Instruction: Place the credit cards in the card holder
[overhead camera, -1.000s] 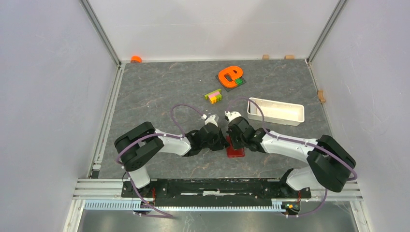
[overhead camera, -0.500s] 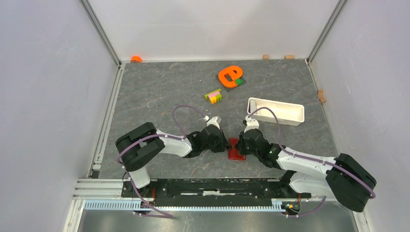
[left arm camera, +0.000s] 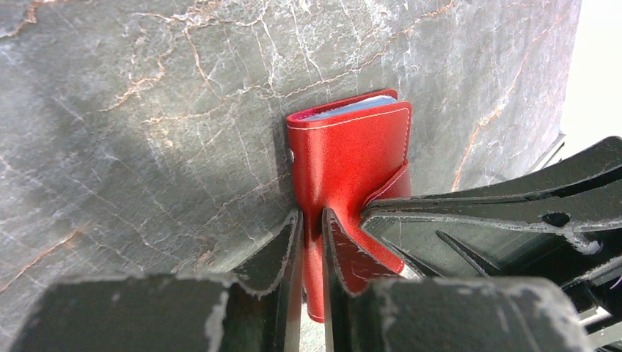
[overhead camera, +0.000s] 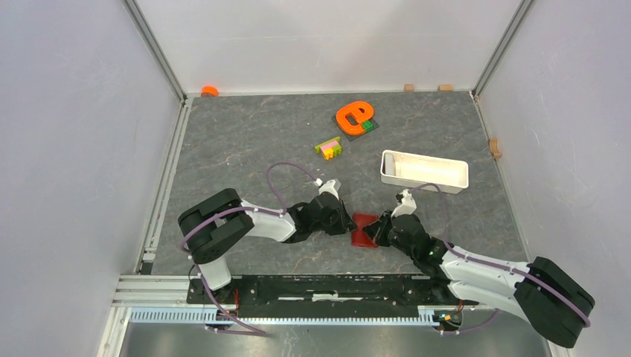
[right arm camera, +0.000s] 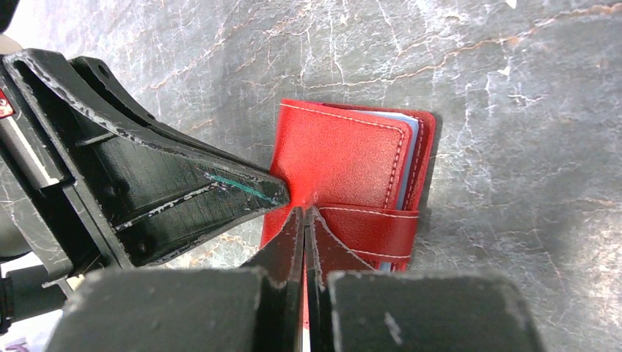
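— Position of the card holder from above?
— Flat on the surface, between both claws: left claw at its left edge, right claw at its right; room all round.
— Left wrist?
— Left claw pinches the red cover; long axis runs straight ahead.
— Right wrist?
— Right claw closed tight, empty, tips against the cover.

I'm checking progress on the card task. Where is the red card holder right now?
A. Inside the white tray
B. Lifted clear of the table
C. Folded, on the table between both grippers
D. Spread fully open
C: the card holder lies folded on the table, left gripper and right gripper meeting at its edge.
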`<state>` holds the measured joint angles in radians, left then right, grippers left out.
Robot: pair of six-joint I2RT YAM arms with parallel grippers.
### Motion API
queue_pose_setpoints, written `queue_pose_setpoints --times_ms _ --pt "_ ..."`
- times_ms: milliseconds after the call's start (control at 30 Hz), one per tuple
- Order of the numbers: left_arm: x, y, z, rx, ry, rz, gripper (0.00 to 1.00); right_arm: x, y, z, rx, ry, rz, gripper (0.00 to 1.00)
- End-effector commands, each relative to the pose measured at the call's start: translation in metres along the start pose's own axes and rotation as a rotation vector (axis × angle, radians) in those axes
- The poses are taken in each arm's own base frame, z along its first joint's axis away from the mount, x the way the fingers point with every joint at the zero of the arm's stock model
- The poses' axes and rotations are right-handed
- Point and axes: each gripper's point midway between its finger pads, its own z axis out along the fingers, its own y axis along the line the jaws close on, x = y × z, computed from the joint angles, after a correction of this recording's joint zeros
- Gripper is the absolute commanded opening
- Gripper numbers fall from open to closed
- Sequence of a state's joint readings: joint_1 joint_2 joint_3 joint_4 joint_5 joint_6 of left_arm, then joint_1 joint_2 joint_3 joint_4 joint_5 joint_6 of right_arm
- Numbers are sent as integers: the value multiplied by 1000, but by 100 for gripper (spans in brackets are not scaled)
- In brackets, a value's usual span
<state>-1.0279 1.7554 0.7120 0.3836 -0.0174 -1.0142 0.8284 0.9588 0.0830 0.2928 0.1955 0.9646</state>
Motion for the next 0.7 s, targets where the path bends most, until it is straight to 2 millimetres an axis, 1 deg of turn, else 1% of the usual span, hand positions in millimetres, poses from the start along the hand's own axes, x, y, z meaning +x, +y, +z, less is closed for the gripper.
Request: queue_pose_setpoints --times_ms 0,267,433,567,600,667 --pt "15 34 2 -119 33 0 19 78 -130 -39 376 227 -50 0" --pt "15 35 3 -127 34 4 18 91 -141 -43 370 263 50 0" --pt "13 36 2 -135 28 8 18 106 -146 -51 361 291 143 0" --pt "7 36 -1 -142 11 18 18 113 -155 -58 386 286 208 0" --pt "5 35 -2 -143 10 22 18 116 -152 -60 372 298 225 0" --pt "2 33 -4 -142 8 29 18 120 -154 -64 379 311 242 0"
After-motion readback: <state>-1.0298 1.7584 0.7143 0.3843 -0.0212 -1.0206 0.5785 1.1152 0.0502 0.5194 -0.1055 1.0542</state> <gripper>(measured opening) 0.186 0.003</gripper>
